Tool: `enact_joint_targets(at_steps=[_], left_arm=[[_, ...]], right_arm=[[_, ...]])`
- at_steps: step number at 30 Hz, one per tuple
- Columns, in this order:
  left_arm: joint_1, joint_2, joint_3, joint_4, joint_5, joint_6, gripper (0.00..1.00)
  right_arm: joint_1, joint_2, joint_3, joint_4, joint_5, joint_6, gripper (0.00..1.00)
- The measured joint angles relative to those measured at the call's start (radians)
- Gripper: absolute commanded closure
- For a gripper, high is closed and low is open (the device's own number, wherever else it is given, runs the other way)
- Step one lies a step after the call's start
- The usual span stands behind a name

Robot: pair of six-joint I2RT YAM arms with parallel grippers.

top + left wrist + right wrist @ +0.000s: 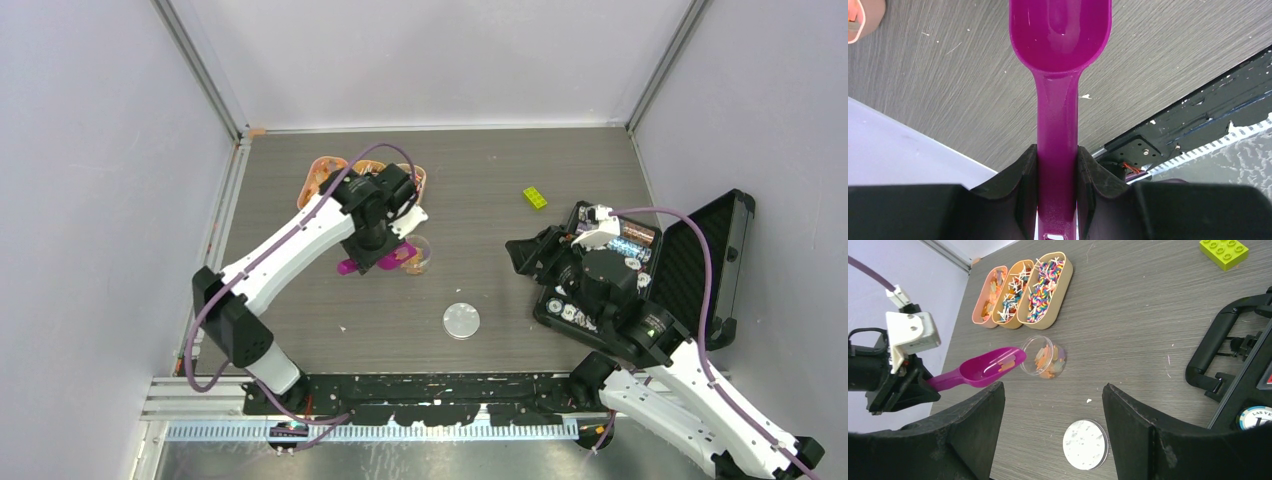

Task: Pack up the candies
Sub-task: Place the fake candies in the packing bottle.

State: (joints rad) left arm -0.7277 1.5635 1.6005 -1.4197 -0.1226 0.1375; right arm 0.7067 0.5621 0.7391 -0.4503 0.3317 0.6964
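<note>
While tight on the purple scoop (979, 373), left gripper (1057, 165) near the candies (1047, 362); right gripper (1053, 392) wide apart

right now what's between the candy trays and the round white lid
The clear jar with a few candies inside, the purple scoop tip right beside it; seen in the right wrist view.

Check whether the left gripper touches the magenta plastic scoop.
Touching. Left wrist view: left gripper clamps the magenta plastic scoop by its handle, no gap.
</note>
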Motion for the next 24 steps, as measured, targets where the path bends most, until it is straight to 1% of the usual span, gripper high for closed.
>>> enact_joint_targets(at_steps=[6,13,24], left_arm=[[-0.037,0.100,0.065,-0.069,-0.035,-0.009,1.00],[-0.047,0.183,0.124,-0.117,-0.064,-0.011,1.00],[-0.051,0.209,0.188,-0.128,-0.084,-0.007,1.00]], right_arm=[[0.000,-0.002,-0.001,0.000,0.000,-0.008,0.24],[0.000,-0.002,-0.005,0.000,0.000,-0.010,0.24],[0.000,-0.002,-0.019,0.001,0.000,-0.010,0.24]])
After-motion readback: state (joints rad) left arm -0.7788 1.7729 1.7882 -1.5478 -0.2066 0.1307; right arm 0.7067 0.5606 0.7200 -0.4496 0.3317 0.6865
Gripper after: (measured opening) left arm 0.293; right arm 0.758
